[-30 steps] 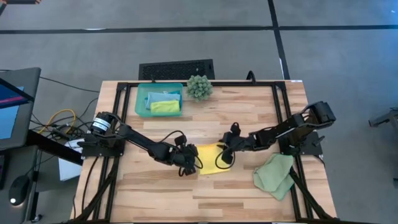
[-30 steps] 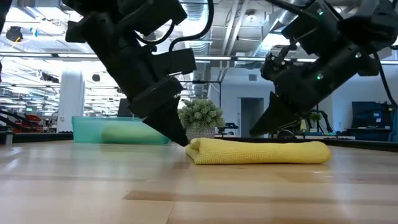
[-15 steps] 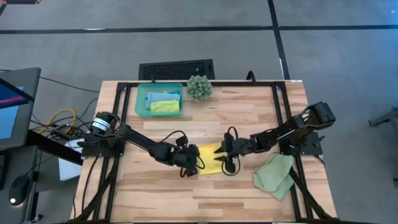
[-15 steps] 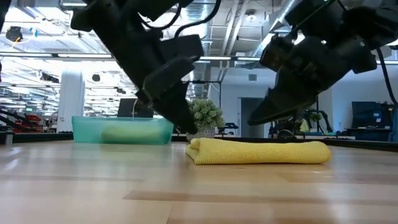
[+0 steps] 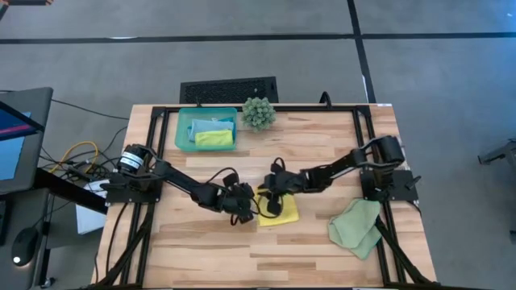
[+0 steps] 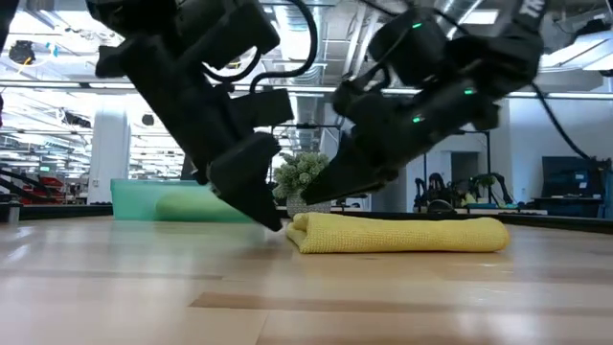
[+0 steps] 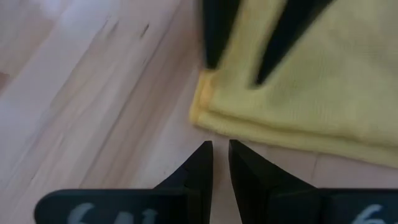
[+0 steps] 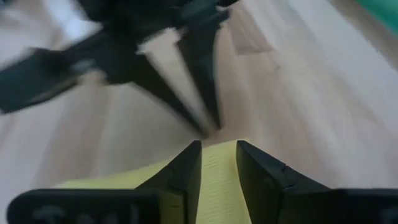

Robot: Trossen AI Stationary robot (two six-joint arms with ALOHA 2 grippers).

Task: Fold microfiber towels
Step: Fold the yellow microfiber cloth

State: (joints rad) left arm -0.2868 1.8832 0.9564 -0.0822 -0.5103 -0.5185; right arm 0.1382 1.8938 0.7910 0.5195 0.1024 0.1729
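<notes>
Left gripper (image 5: 244, 209) sits low on the light wooden table (image 5: 322, 153), just left of the folded yellow microfiber towel (image 5: 278, 207). In the left wrist view its two dark fingers (image 7: 202, 165) are nearly together w/ only a thin gap, holding nothing, tips on bare wood just beside the towel's rolled edge.

Right gripper (image 5: 272, 191) is over the far left part of the same towel. In the right wrist view its fingers (image 8: 186, 165) stand a little apart and yellow cloth shows between them; I cannot tell if they pinch the cloth or only hover over it. In the low view both grippers point toward the towel's left end, tips near each other.

Yellow towel lies flat approx. at table centre, folded in layers. Pale sage green microfiber towel (image 5: 356, 226) lies crumpled at the near right corner. Teal translucent plastic tray (image 5: 182, 129) at the far left holds a light blue towel (image 5: 211, 125) and a lime green towel (image 5: 214, 138). Spiky green ball-shaped plant (image 5: 258, 112) stands just right of the tray.
</notes>
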